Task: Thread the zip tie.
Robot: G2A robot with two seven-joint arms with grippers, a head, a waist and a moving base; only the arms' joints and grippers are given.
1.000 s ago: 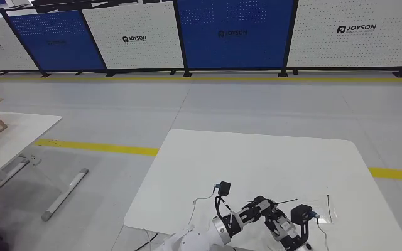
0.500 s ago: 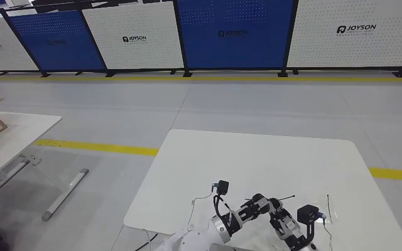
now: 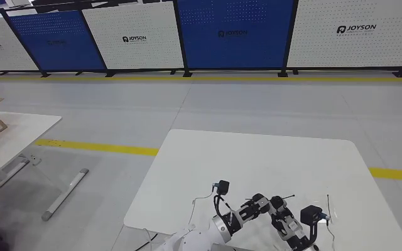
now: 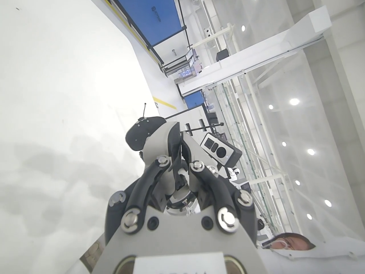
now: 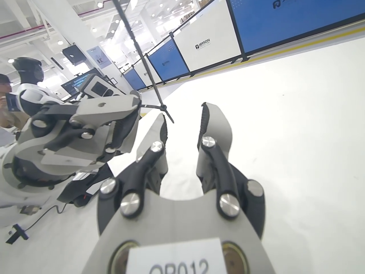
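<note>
A black zip tie (image 5: 134, 41) is pinched at one end by my left gripper (image 5: 136, 104), which is shut on it. Its long strap slants up past the small head (image 5: 164, 107). My right gripper (image 5: 182, 118) stands open just beside the head, touching nothing. In the top view both grippers meet near the table's front edge: the left gripper (image 3: 264, 202), the right gripper (image 3: 276, 206), and the zip tie (image 3: 287, 198) sticking out to the right. The left wrist view shows the left gripper (image 4: 177, 139) with its fingers together.
A second black zip tie (image 3: 328, 204) lies flat on the white table (image 3: 251, 157) to the right of the arms. A cable (image 3: 200, 202) hangs off the left arm. The table's front edge is close behind the grippers.
The right arm has drifted a little to the right and toward the front edge. The left gripper keeps its hold on the zip tie, whose free end has tilted slightly.
</note>
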